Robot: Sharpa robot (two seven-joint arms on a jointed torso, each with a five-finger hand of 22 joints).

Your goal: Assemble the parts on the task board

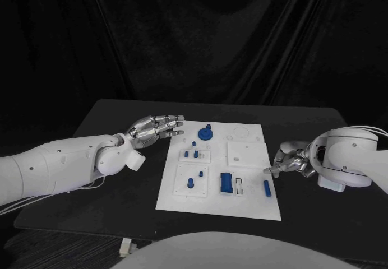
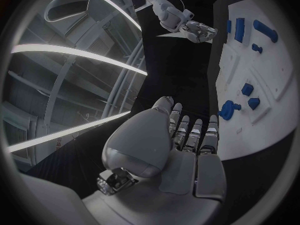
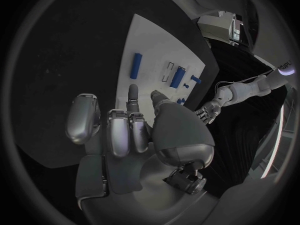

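The white task board (image 1: 243,204) lies in the middle of the black table. On it are a round blue knob (image 1: 205,134) at the far left corner, several small blue pegs (image 1: 194,153), a blue block (image 1: 226,182) and a blue bar (image 1: 267,188) near the right edge. My left hand (image 1: 156,128) hovers just left of the knob with its fingers stretched out and nothing in it. My right hand (image 1: 291,162) sits at the board's right edge, fingers bent down, holding nothing. The right wrist view shows this hand (image 3: 137,130) pointing at the board (image 3: 156,55) near the bar (image 3: 136,65).
The left wrist view shows my left hand (image 2: 181,150) beside the board (image 2: 262,60), the knob (image 2: 228,110) close ahead and the right hand (image 2: 199,31) far off. Bare black tabletop (image 1: 121,190) surrounds the board; dark curtains hang behind.
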